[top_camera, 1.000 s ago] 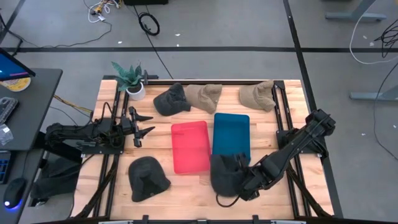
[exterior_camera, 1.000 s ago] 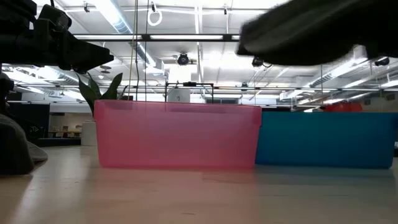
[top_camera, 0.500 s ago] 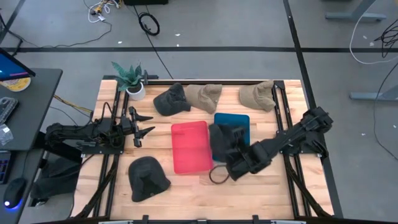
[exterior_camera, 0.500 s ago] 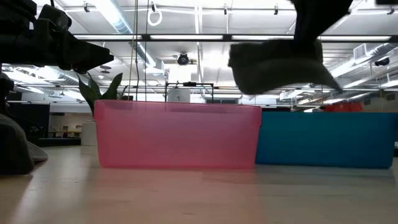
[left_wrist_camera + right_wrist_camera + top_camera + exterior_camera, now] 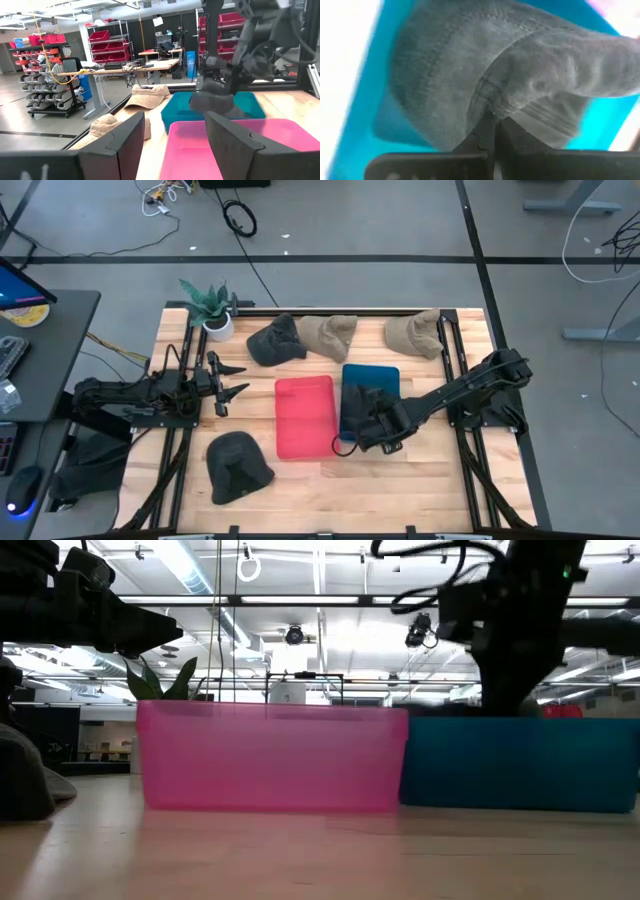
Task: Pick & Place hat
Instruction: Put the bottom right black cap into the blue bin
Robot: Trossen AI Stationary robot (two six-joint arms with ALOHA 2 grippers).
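A dark grey hat (image 5: 357, 406) sits in the blue bin (image 5: 386, 372). My right gripper (image 5: 380, 423) is shut on the hat, reaching in from the table's right. In the low view the bin wall (image 5: 520, 765) hides the hat and only the arm (image 5: 520, 630) shows above it. My left gripper (image 5: 232, 383) waits open at the table's left side, level, pointing at the bins. My right gripper pinches a raised fold of the hat's grey cloth (image 5: 492, 107) between its two shut fingers (image 5: 487, 135). It comes slanting down from the table's right. The hat spreads out below the fingers inside the blue bin (image 5: 350, 100); whether it lies on the bin's floor I cannot tell.
A pink bin (image 5: 305, 416) stands right beside the blue one on its left. Another dark grey hat (image 5: 240, 468) lies near the near-left corner. Along the far edge lie a dark hat (image 5: 275, 340), two tan hats (image 5: 328, 335) (image 5: 415, 332) and a potted plant (image 5: 210, 310).
My right gripper, shut on the hat throughout, carried it toward the far edge over the blue bin and lowered it inside. The hat hung above the rim half a second ago; now it is below it. Both bins shifted slightly left in the low view.
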